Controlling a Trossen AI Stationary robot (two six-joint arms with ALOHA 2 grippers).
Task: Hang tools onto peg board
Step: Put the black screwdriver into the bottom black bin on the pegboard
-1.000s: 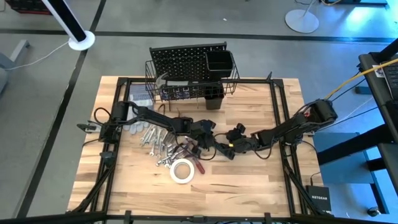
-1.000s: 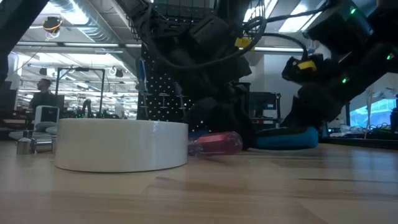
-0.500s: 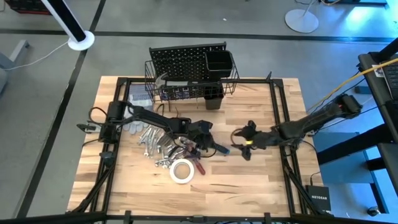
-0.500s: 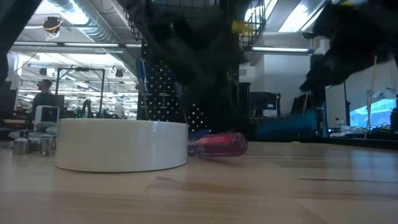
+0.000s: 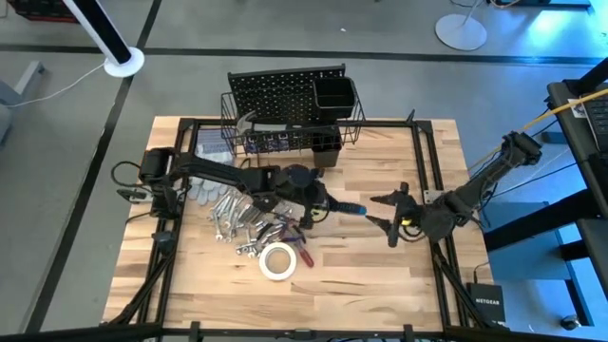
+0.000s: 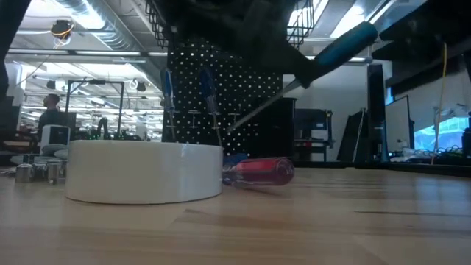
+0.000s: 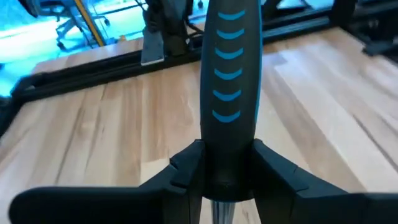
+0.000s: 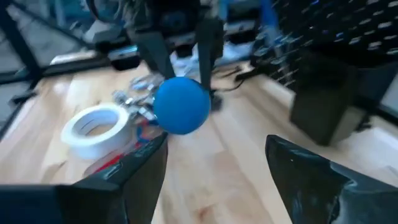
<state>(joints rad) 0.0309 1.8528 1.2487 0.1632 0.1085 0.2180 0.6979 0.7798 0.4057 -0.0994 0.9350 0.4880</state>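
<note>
The right gripper point(image 5: 388, 214) has been drawn back, jaws spread and empty. The blue-handled screwdriver point(image 5: 347, 207), stiff and light, is pinched at the handle's base by the left gripper point(image 5: 318, 203), off the table point(image 5: 380, 275).

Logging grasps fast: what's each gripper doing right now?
Left gripper: shut on the blue screwdriver, lifted off the table.
Right gripper: open, holding nothing, facing the screwdriver's handle end.
</note>
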